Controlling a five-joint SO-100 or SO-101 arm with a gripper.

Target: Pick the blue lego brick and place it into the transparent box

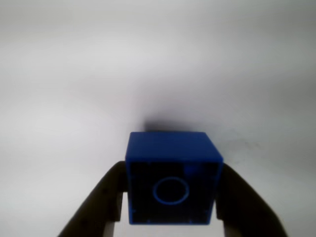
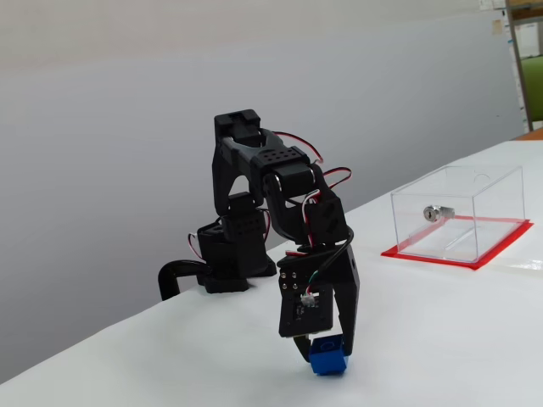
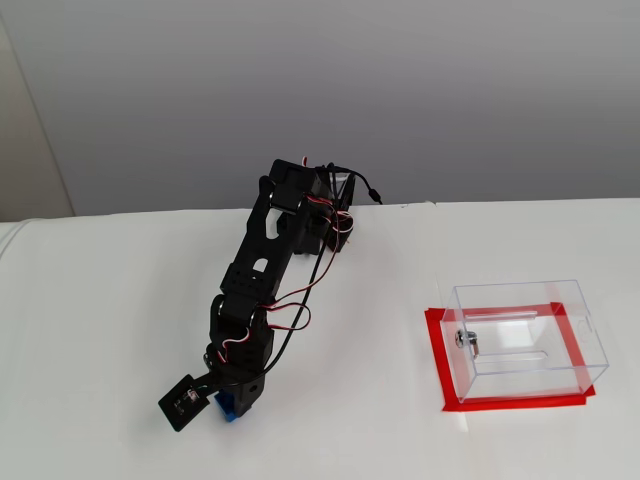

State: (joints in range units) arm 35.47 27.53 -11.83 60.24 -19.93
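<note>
Fingers of the black two-finger gripper point(image 1: 170, 224) clamped the small bright-blue plastic lego brick point(image 2: 328, 354) at the white table point(image 2: 441, 339), while the clear acrylic red-based transparent box point(image 2: 458, 212) stood well apart to the right and farther back in both fixed views.

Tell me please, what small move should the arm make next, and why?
Probably a short lift straight up. The gripper appears shut on the blue lego brick, its fingers on both sides, while the brick sits low at the white table. The transparent box stands apart to the right in this fixed view, so the brick needs height first.
</note>
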